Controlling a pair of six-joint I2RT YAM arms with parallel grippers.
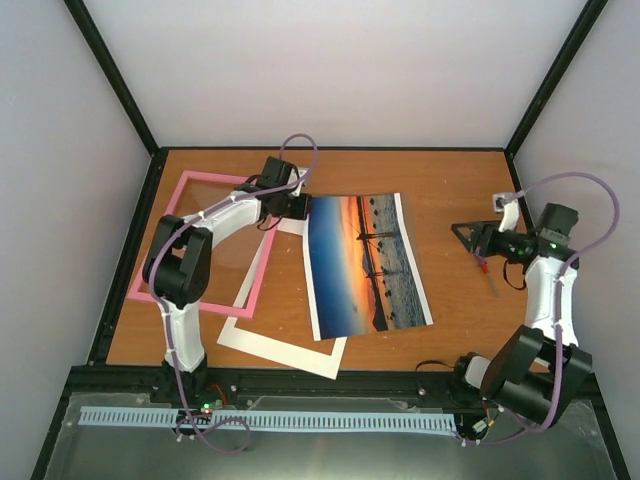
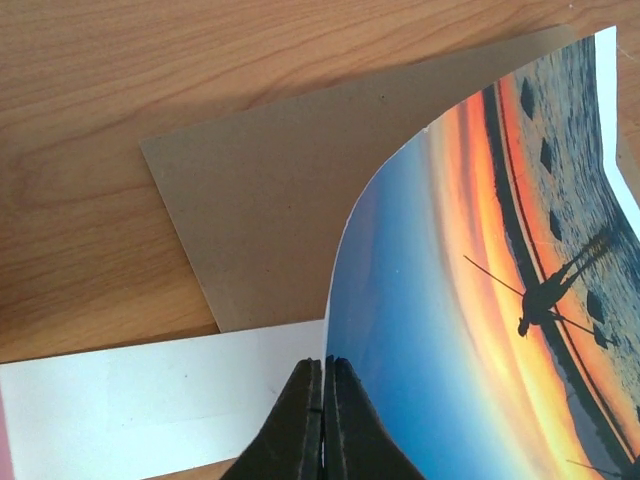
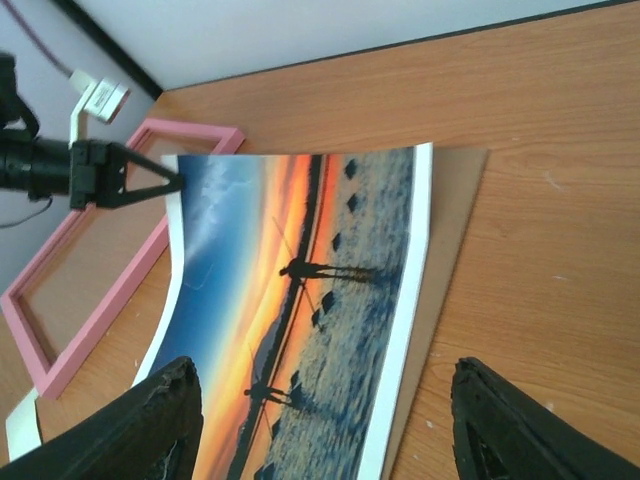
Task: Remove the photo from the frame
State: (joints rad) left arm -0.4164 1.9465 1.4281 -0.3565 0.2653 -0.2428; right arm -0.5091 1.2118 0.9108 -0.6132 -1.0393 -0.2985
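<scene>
Your left tool is pinched fully shut on the left edge of the photo, and that side curls up off the brown backing board. Your right tool hangs wide open with nothing in it, off to the photo's right. Count-wise you've got one photo, one pink frame, one white mat and one board. The frame lies flat on the tabletop, left of the photo and apart from it.
</scene>
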